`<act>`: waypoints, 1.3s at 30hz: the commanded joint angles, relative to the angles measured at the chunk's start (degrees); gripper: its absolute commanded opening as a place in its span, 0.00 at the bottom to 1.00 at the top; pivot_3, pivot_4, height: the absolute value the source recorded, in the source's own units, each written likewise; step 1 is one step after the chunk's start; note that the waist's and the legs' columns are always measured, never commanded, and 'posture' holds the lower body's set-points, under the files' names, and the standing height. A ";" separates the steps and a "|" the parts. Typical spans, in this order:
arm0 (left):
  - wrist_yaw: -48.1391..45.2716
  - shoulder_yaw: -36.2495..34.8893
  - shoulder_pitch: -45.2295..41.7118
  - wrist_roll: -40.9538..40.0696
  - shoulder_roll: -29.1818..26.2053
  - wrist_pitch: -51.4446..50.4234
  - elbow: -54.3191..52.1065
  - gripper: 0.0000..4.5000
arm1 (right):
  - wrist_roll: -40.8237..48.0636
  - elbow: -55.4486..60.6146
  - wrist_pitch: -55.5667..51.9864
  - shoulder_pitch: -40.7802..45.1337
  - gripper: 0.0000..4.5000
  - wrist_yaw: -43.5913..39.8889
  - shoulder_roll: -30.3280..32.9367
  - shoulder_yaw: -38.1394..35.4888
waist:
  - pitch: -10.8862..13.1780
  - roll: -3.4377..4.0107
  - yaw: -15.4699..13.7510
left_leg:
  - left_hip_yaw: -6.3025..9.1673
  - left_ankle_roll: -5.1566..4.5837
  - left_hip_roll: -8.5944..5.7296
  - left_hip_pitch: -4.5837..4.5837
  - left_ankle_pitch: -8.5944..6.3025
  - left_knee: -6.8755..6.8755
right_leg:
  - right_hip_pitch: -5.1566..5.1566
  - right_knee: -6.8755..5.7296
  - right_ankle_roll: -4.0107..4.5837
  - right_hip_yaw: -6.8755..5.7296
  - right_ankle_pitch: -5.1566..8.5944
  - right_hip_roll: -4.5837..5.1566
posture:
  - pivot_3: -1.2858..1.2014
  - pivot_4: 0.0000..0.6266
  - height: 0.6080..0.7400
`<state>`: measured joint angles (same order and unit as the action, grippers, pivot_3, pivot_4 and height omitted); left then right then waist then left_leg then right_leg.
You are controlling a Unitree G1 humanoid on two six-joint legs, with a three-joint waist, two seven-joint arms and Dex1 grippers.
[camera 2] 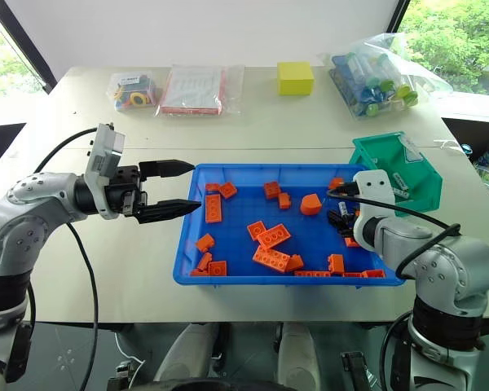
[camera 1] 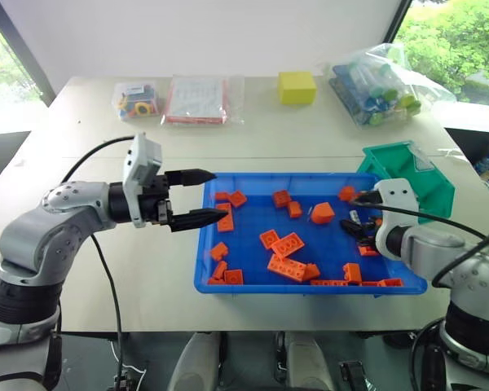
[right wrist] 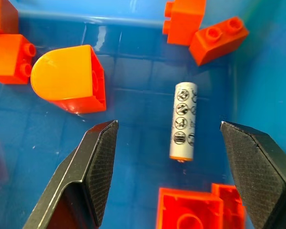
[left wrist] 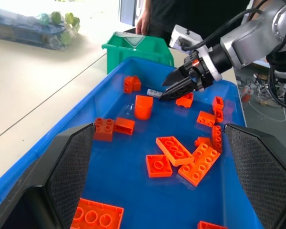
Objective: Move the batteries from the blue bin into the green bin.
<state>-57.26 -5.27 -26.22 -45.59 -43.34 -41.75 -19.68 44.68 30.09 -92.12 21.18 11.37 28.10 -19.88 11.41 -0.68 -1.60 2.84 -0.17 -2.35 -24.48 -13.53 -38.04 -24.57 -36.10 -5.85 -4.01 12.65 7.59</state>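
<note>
The blue bin (camera 1: 200, 248) lies in the middle of the table, strewn with orange bricks. One battery (right wrist: 183, 120), a pale silver cylinder, rests on the bin's floor near its right end, also seen from the left wrist as battery (left wrist: 154, 93). My right gripper (right wrist: 168, 125) is lowered into the bin, open, its fingers standing on either side of the battery without touching it. My left gripper (camera 1: 200, 197) hovers open and level at the bin's left rim, pointing right, with nothing in it. The green bin (camera 1: 407, 175) stands just past the blue bin's far right corner.
Orange bricks (camera 1: 287, 244) and a rounded orange piece (right wrist: 69, 81) surround the battery. At the table's back lie a yellow block (camera 1: 297, 86), a bag of tubes (camera 1: 375, 85) and two small packets (camera 1: 196, 99). A person (left wrist: 152, 14) stands behind the green bin.
</note>
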 commanded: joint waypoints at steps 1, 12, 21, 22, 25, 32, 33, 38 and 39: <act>0.26 -1.19 -0.01 -0.77 -0.08 0.54 -2.31 1.00 | -0.28 -1.42 -0.38 1.40 0.77 1.04 -1.53 1.42 | 0.00 0.00 0.07 | 0.00 0.00 0.00 0.00 0.00 0.00 | 0.00 0.00 0.00 0.00 0.00 0.00 | 0.52 0.24 0.64; 0.32 -1.60 0.26 -0.92 0.07 0.92 -2.32 1.00 | 1.65 2.91 -0.38 4.04 0.00 -3.03 1.63 4.10 | 0.02 0.04 1.04 | 0.03 -0.01 0.00 0.01 0.00 0.01 | -0.01 -0.02 -0.02 0.00 0.00 -0.03 | 0.52 0.24 0.64; -0.33 -0.90 0.00 -0.11 0.93 2.01 -0.97 1.00 | -2.34 -2.89 0.21 15.31 0.00 -10.26 16.20 -3.21 | 0.05 0.05 0.77 | 0.02 -0.01 -0.01 -0.04 0.00 0.00 | -0.01 0.03 -0.02 -0.02 0.01 -0.01 | 0.52 0.24 0.64; -0.38 -0.73 -0.18 -0.05 1.09 2.10 -0.78 1.00 | -3.64 -4.41 1.12 15.33 0.00 -11.00 17.61 -3.05 | 0.02 0.01 0.77 | 0.02 -0.01 -0.01 -0.04 0.00 0.01 | 0.00 0.04 -0.02 -0.02 0.01 0.00 | 0.52 0.24 0.64; -0.55 -0.25 -0.81 0.17 1.53 2.34 -0.30 1.00 | -8.06 -10.44 6.81 13.59 0.00 -13.74 21.73 -1.48 | 0.02 -0.02 0.88 | -0.04 -0.04 -0.01 -0.04 -0.02 0.02 | 0.02 0.08 -0.03 -0.02 0.02 0.02 | 0.52 0.24 0.64; -1.74 0.58 -2.03 1.22 1.89 3.21 1.78 1.00 | -12.15 -25.15 15.31 14.46 0.23 -21.52 22.14 0.56 | 0.03 0.00 1.18 | -0.14 -0.04 0.01 -0.01 -0.02 0.02 | -0.01 0.05 -0.04 0.02 0.01 0.02 | 0.52 0.24 0.64; -1.79 0.67 -2.10 1.42 1.97 3.40 1.91 1.00 | -12.49 -26.48 16.59 14.87 0.32 -22.32 21.72 0.53 | 0.03 0.01 1.18 | -0.14 -0.05 0.02 -0.01 -0.02 0.02 | -0.01 0.05 -0.04 0.01 0.01 0.02 | 0.52 0.24 0.64; -1.59 0.58 -2.04 1.68 2.19 3.64 1.79 1.00 | -15.34 -28.85 24.08 14.44 0.92 -25.91 21.69 1.58 | 0.04 0.02 1.01 | -0.14 -0.05 0.02 -0.03 -0.02 0.02 | -0.02 0.04 -0.07 0.02 -0.01 0.02 | 0.52 0.24 0.64; -1.66 0.41 -1.85 1.63 2.05 3.67 1.77 1.00 | -15.47 -28.59 24.73 13.98 0.99 -26.55 21.74 1.26 | 0.04 0.02 0.98 | -0.14 -0.05 0.02 -0.03 -0.02 0.02 | -0.02 0.04 -0.07 0.02 -0.01 0.02 | 0.52 0.24 0.64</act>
<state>-58.61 -3.68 -27.55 -44.11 -40.99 -39.26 -16.86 29.93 0.30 -69.55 34.66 -14.12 48.71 -17.42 11.45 -0.66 -0.62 2.70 -0.22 -2.34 -24.51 -13.55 -38.02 -24.59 -36.06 -5.95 -3.99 12.63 7.61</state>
